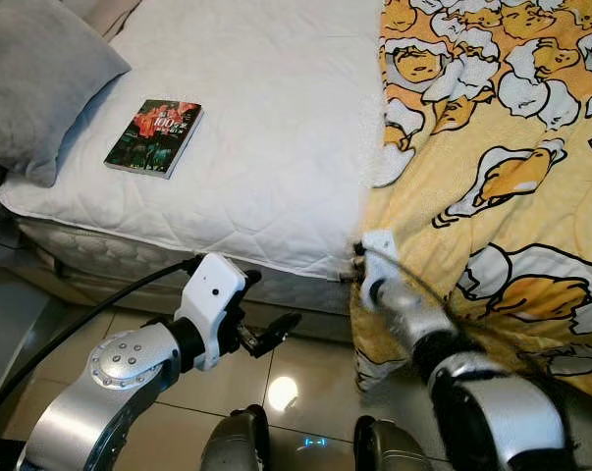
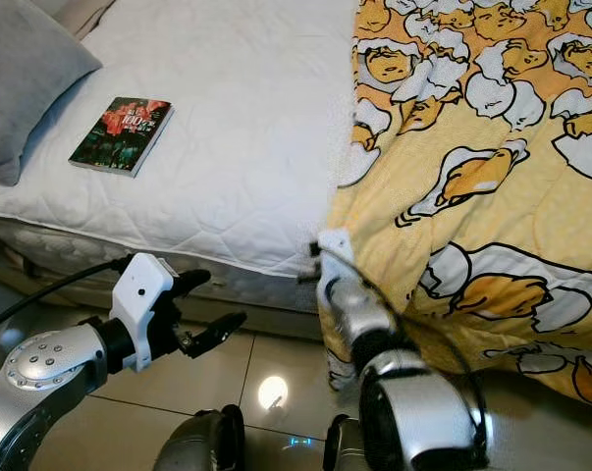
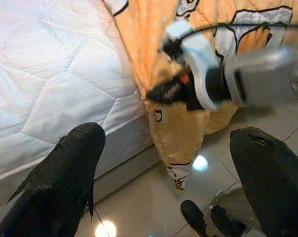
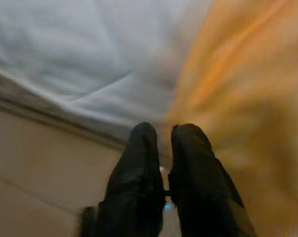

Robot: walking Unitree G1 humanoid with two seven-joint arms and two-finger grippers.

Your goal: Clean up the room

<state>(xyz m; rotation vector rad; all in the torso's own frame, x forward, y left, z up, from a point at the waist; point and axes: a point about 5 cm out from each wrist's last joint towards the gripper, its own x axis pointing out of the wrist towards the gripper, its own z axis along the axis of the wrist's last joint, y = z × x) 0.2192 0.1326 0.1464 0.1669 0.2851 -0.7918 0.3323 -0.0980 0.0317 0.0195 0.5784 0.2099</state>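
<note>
One yellow cartoon-print blanket (image 1: pixel 492 167) is draped over the quilted white bed's (image 1: pixel 266 128) front edge, its soft hem close to the right gripper (image 4: pixel 161 148). Spread fingers are shown by the left gripper (image 1: pixel 266 324).

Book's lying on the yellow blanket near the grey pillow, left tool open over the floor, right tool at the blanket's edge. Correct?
Not quite. The book lies on the bare white mattress, apart from the yellow blanket, as the left eye view shows. The rest stands: grey pillow nearby, left tool open, right tool at the blanket's edge.
</note>
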